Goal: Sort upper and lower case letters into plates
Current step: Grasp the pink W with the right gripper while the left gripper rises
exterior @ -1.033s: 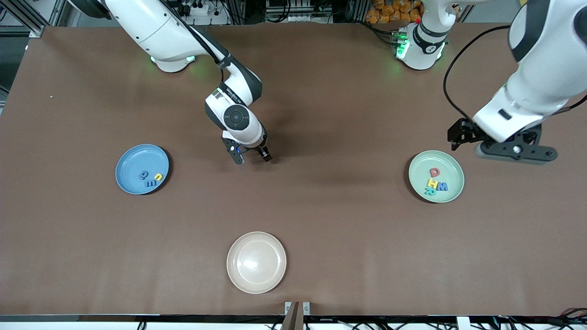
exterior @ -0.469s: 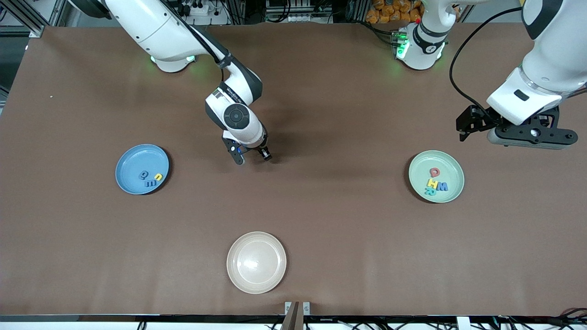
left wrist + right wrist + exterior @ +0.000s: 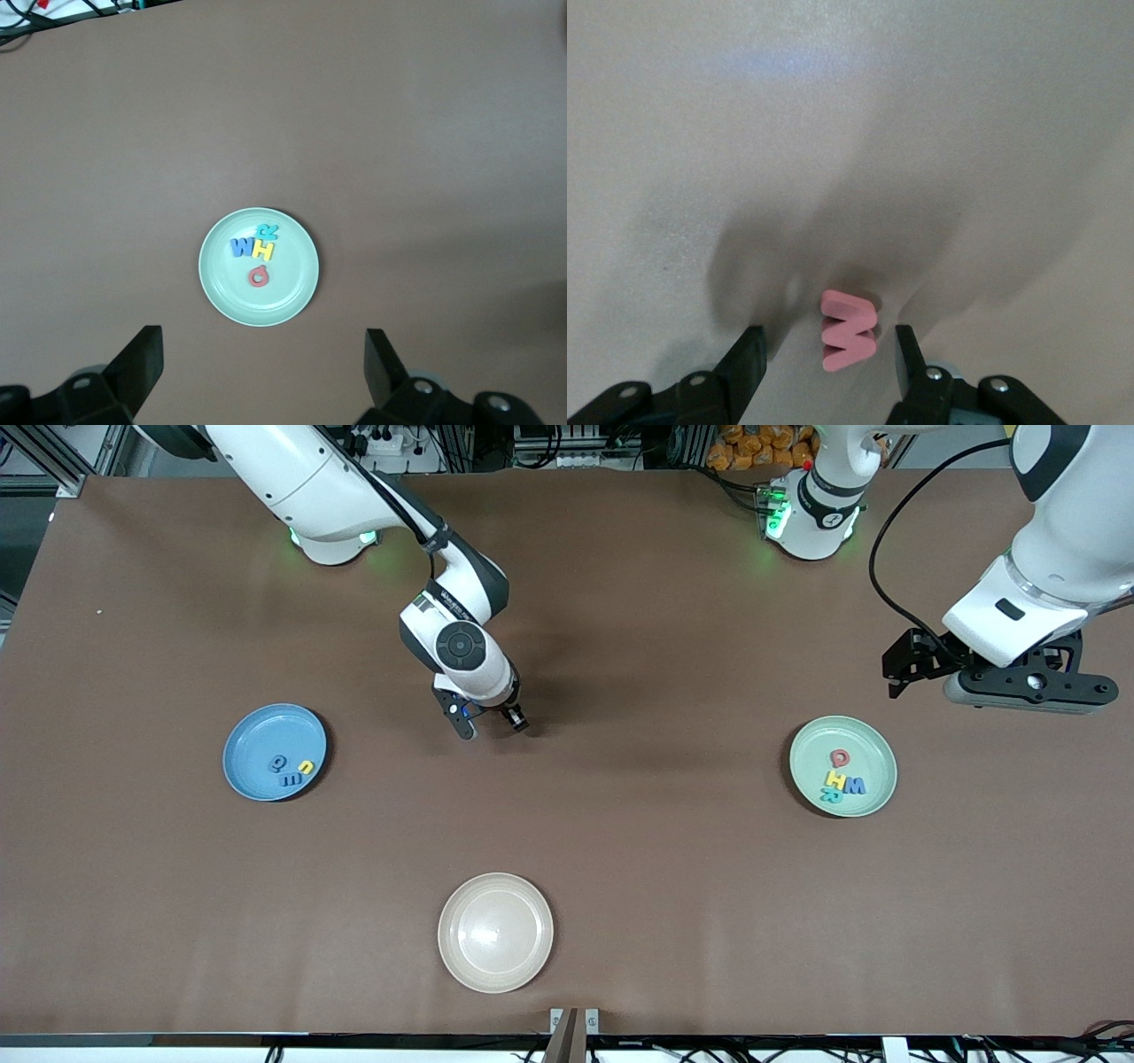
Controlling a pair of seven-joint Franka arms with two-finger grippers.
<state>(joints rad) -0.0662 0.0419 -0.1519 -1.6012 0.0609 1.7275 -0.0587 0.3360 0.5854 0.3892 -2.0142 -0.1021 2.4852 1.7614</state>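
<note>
A pink-red letter w (image 3: 849,330) lies on the brown table mid-table. My right gripper (image 3: 492,729) is low over it and open, one finger on each side with a gap to each (image 3: 827,341). In the front view the gripper hides this letter. The light blue plate (image 3: 266,731), toward the right arm's end, holds three letters (image 3: 292,771). The mint green plate (image 3: 864,735) holds several letters (image 3: 840,778), seen again in the left wrist view (image 3: 257,252). My left gripper (image 3: 1028,691) hangs open and empty, high beside the mint plate (image 3: 263,354).
An empty beige plate (image 3: 495,932) sits near the table's front edge, nearer to the camera than my right gripper. Both arms' bases stand along the table's back edge, with cables beside them.
My left arm has drawn away from the mint plate's rim toward its own end of the table, then held still. My right gripper has shifted slightly over the letter.
</note>
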